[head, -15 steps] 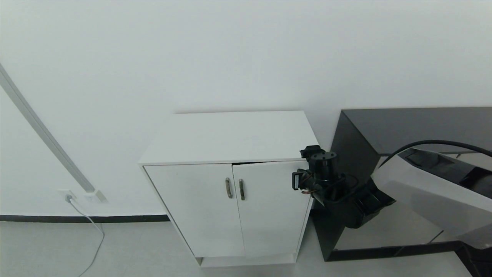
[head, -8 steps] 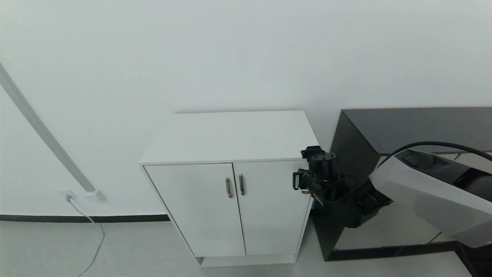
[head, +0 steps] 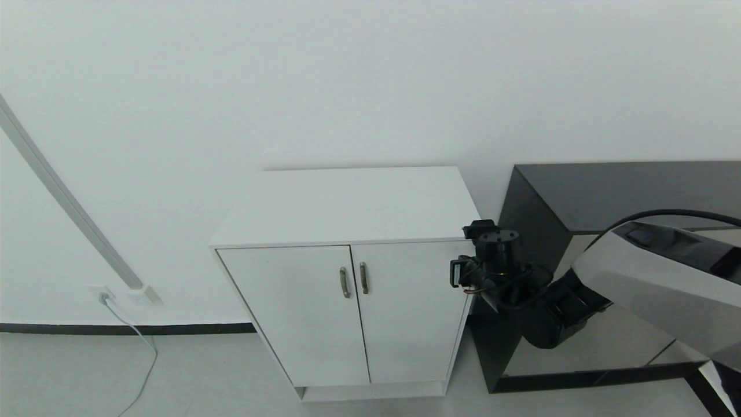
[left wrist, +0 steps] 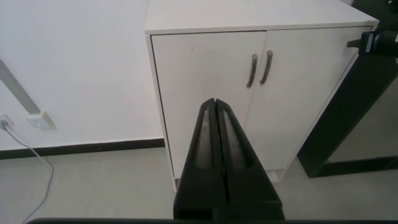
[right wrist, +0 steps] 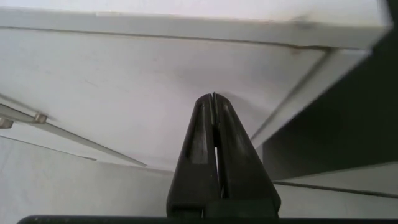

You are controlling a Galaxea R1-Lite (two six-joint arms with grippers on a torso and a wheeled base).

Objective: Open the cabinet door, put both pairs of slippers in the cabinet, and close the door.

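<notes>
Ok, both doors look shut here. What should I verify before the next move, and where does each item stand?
1. White two-door cabinet: left door and right door flush shut: ok.
2. Slippers inside: cannot tell, the shut doors hide the interior.
3. Curved metal handles free of both grippers: ok.
4. Left gripper shut on nothing, apart from the cabinet front: ok.
5. Right gripper shut on nothing: ok.
6. Right gripper clear of the right door's upper outer corner: cannot tell, it sits very close.

On your left a grey cable (head: 134,331) drops from a wall socket (head: 103,296) beneath slanting white trunking (head: 63,197); a black sideboard (head: 625,188) stands right.
</notes>
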